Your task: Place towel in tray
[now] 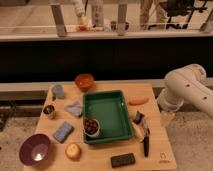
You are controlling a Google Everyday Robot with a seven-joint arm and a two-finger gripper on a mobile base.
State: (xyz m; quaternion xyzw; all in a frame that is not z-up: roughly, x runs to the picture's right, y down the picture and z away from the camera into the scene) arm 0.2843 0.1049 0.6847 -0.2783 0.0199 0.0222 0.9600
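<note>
The robot's white arm reaches in from beyond the right edge of the wooden worktop. At its low end the gripper appears as a pale shape just past the worktop's right edge, well to the right of the tray. Whether it is spread or closed cannot be told, and nothing can be seen held in it.

The green tray lies in the middle of the worktop, its long sides running from the far edge toward the near edge. A purple bowl sits at the near left corner. An orange bowl stands at the far edge, just beyond the tray's far left corner. A small cup of dark contents stands inside the tray, in the corner nearest the near left corner of the worktop.

The towel, a crumpled blue-grey cloth, lies on the worktop just left of the tray, outside it, about midway along the left side. A blue sponge lies nearer the near edge, between the towel and the purple bowl. A black block lies at the near edge. An orange carrot-like piece lies toward the far right corner. A round yellow fruit sits beside the purple bowl, and a small can stands at the left edge.
</note>
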